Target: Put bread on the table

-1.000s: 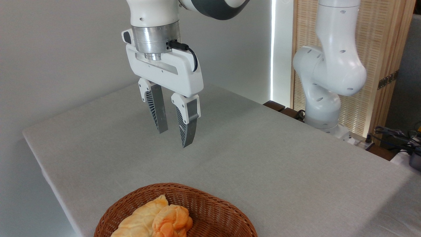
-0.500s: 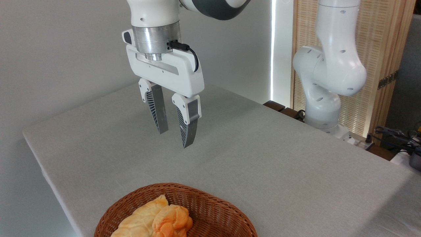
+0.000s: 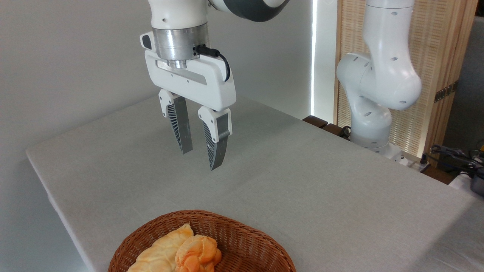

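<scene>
You have no readable text, label, brand, number or sign in this view.

The bread (image 3: 198, 254) is a small, roundish bun of deep orange-golden colour with a lumpy, twisted surface. It lies inside a brown woven basket (image 3: 245, 241) at the near edge of the picture, leaning against a longer pale yellow pastry (image 3: 162, 251) on its left; its lower part is cut off by the frame. The tabletop (image 3: 287, 181) is a large rectangle with a light grey, cloth-like surface. It runs from the far left corner toward the near right, and the basket stands on its near part.
</scene>
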You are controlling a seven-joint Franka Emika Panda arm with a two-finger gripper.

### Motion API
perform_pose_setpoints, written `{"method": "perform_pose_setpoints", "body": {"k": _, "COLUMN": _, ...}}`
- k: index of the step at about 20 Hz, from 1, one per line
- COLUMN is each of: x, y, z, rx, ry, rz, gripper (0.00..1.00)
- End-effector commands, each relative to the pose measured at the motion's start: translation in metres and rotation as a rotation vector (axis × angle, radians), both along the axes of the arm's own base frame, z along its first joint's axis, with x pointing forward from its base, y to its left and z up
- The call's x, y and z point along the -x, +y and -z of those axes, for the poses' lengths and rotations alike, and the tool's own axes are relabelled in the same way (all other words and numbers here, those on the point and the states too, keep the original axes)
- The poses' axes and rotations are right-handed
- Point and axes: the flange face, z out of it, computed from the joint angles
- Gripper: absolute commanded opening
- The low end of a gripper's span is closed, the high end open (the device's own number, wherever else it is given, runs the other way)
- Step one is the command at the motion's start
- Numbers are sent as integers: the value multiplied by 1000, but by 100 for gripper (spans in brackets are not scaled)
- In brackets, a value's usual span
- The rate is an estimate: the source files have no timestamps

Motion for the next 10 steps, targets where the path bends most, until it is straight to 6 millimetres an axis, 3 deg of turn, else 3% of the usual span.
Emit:
{"method": "perform_pose_setpoints", "body": {"k": 1, "x": 1, "y": 8, "z": -9, "rx": 19, "ry": -24, "rz": -39, "gripper": 100}}
{"method": "perform_pose_setpoints", "body": {"k": 6, "x": -2, "y": 20, "z": -6, "rx": 13, "ry": -36, "rz": -58, "gripper": 100}}
{"method": "perform_pose_setpoints", "body": {"k": 10, "x": -9, "y": 61, "z": 6, "rx": 14, "ry": -97, "rz": -125, "gripper": 100}}
